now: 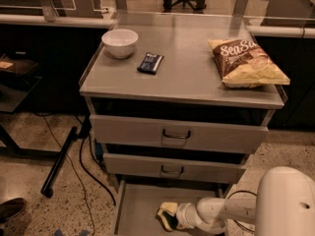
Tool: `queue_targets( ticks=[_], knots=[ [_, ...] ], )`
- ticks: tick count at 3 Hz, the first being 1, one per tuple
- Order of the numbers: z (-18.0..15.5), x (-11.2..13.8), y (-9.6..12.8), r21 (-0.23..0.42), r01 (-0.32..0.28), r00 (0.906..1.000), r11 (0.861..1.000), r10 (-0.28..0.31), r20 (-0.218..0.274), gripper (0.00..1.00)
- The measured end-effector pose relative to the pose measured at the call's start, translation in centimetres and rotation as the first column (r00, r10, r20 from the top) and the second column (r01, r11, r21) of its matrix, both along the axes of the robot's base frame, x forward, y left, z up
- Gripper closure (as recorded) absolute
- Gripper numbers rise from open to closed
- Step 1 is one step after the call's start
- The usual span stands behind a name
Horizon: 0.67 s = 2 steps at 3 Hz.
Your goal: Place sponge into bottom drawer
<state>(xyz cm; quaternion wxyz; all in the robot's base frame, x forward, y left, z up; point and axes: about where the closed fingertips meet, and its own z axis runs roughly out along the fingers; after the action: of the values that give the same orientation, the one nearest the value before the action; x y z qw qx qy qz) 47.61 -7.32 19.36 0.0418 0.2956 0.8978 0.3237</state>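
Down in the pulled-out bottom drawer (134, 206), toward its near middle, the gripper (170, 220) clasps the sponge (169, 209); two handled drawers (123, 131) above it sit closed.

Speckled terrazzo floor (29, 176), dim light

A: What is the gripper (171, 220) made of?
B: Smooth pale plastic. It sits low in a matt grey metal drawer (138, 205), with a yellow foam sponge (169, 209) at its tip.
A: And above it?
B: Dull metal top (192, 68), glossy white bowl (119, 42), shiny crinkled bag (248, 63).
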Motion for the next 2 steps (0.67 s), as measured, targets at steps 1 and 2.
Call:
queue_targets(
  ticks=[1,2],
  knots=[
    [-4.82,1.83,0.01,-0.082,0.055,0.9982,0.995,-0.057,-0.021,1.00],
    [-5.07,2.10,0.51,-0.070,0.059,0.9979,0.996,-0.061,-0.021,1.00]
  ],
)
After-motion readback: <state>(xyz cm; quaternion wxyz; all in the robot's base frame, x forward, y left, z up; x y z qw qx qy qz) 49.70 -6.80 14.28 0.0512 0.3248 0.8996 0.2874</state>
